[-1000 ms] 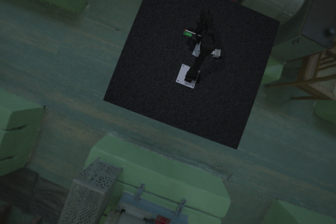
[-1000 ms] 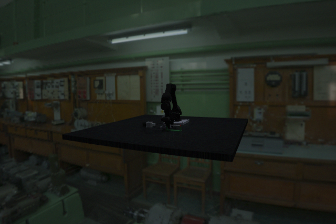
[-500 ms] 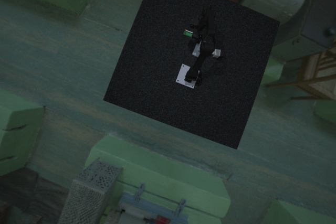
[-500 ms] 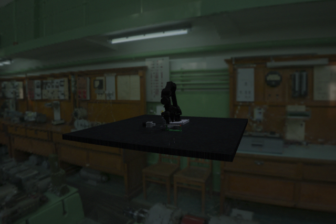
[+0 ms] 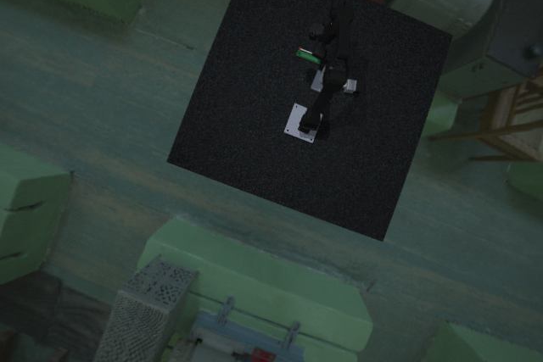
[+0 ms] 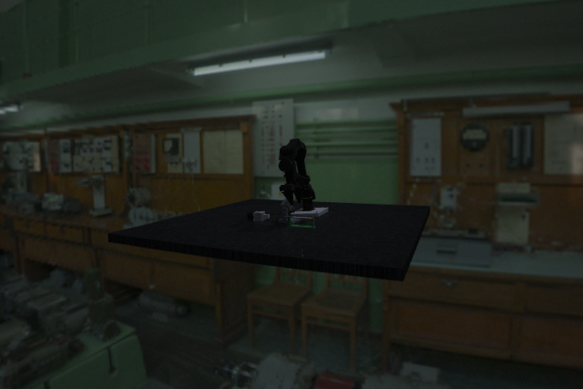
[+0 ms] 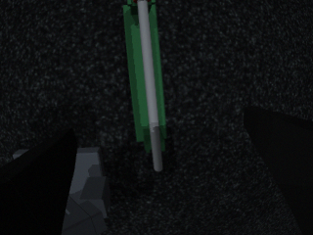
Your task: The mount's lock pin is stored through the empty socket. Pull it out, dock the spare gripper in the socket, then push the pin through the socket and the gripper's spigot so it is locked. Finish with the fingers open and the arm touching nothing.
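The lock pin [image 7: 148, 73] [image 5: 306, 51] is a light grey rod with a red head. It lies along a narrow green cradle [image 7: 137, 78] [image 5: 308, 57] [image 6: 301, 226], and its tip sticks out past the cradle's end. My gripper [image 7: 162, 125] is wide open and empty, one finger on each side of the pin's tip end, above it. The grey mount [image 5: 316, 81] [image 7: 87, 166] stands beside the cradle, partly hidden by the arm and a finger; its socket hole cannot be made out. The spare gripper [image 5: 350, 86] [image 6: 260, 216], a pale block with a dark end, lies apart beyond the mount.
The arm stands on a white base plate [image 5: 293, 122] [image 6: 321, 210] near the mount. Its links pass over the mount in the top view. All of this is on a black square table top [image 5: 245, 156] [image 6: 198, 239] with open edges.
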`<state>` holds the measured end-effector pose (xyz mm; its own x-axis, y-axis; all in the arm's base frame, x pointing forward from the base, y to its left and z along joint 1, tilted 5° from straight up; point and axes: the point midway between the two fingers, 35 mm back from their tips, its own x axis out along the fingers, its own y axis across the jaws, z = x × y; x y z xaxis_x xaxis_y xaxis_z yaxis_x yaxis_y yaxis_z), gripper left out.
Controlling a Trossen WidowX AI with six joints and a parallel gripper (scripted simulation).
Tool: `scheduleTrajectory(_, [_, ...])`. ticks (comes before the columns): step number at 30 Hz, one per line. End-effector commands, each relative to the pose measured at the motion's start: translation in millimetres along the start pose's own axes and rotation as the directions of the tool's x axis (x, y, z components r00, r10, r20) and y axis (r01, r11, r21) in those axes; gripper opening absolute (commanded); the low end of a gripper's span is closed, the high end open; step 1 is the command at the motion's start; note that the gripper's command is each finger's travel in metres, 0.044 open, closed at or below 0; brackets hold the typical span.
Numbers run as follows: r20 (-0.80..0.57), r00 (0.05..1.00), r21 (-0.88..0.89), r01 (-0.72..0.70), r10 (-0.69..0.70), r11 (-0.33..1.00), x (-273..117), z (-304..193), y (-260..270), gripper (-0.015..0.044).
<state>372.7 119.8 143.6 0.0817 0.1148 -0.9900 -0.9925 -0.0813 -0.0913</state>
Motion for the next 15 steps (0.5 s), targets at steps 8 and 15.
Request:
scheduleTrajectory(8, [0.0, 1.0, 0.0, 0.001, -0.001, 1.0, -20.8, 4.1, -2.5, 0.044])
scheduleTrajectory(15, [0.001, 1.0, -0.001, 0.003, -0.003, 1.0, -54.2, 10.0, -2.5, 0.044])
